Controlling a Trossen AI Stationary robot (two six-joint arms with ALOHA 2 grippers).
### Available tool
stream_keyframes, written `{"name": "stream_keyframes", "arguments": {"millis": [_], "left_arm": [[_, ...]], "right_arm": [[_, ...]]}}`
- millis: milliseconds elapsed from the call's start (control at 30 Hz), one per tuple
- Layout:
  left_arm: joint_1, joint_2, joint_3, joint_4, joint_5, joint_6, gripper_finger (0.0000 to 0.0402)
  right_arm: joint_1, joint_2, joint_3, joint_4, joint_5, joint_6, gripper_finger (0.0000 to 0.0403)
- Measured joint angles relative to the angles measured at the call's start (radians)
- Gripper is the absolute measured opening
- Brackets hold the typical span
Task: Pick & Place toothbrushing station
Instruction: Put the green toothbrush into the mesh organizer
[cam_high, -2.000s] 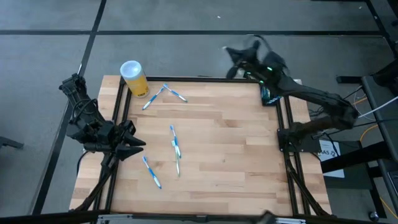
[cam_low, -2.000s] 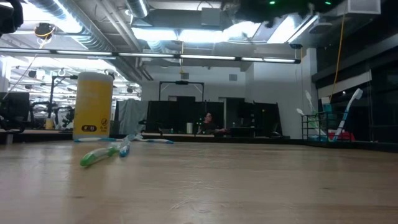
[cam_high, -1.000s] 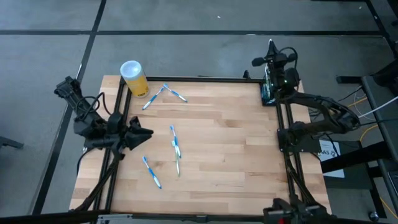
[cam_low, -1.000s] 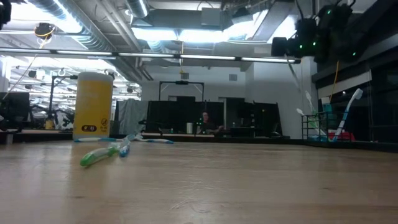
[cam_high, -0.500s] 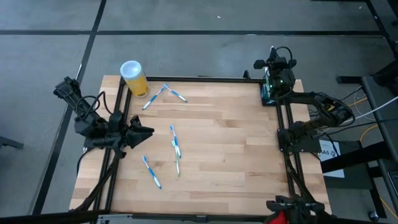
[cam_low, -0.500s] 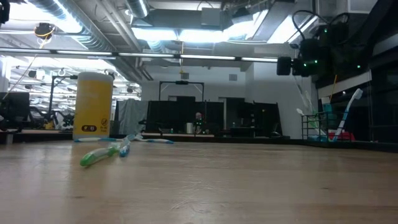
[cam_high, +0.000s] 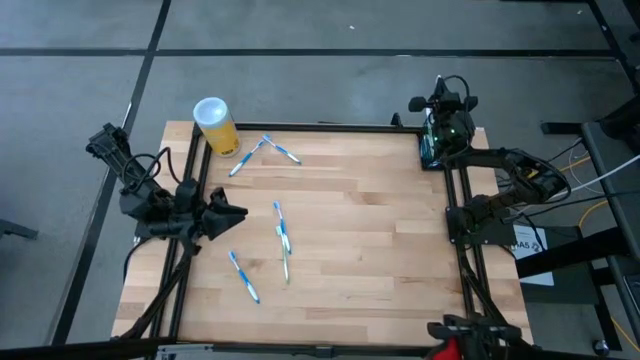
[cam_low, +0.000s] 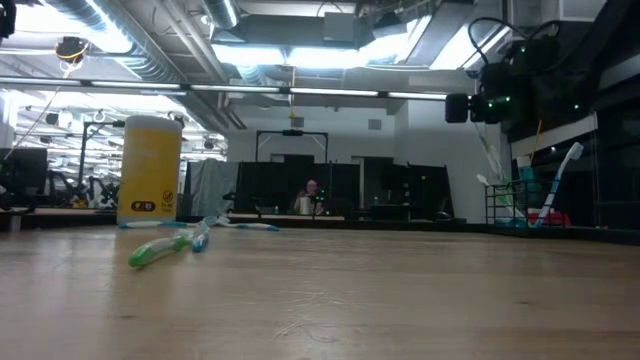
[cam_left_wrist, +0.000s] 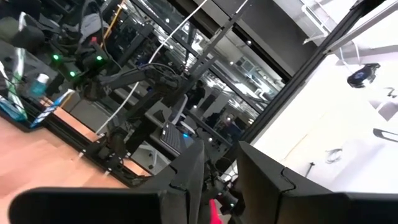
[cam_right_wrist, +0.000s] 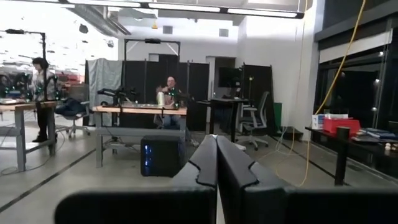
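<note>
Left claw over the counter's left edge, pointing inward across the wood, fingers a little apart with nothing between them. Yellow cup with white lid well beyond that claw, at the far left corner. Two crossed toothbrushes just right of the cup, farther from the left claw than the pair near the middle. One more toothbrush near the left claw, on its near side. Right claw raised past the counter's far right corner, aimed out into the room, fingers closed on a toothbrush. Toothbrushing station, a dark box with brushes standing in it, directly beneath and just behind the right claw, on the far right corner, untouched.
</note>
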Motion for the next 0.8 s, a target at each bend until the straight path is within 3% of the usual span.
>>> {"name": "stream_keyframes", "arguments": {"millis": [100,500,800], "left_arm": [[0.000,0.000,0.000,0.000,0.006,-0.006,0.0090],[-0.016,0.016,0.000,0.005,0.018,-0.025,0.0090],[-0.036,0.016,0.000,0.003,0.051,-0.025,0.0090]], "right_arm": [[0.004,0.000,0.020,-0.049,0.006,-0.002,0.0000],[0.164,-0.048,0.069,-0.062,0.333,-0.130,0.0000],[0.144,0.003,0.069,-0.064,0.396,-0.091,0.0000]]}}
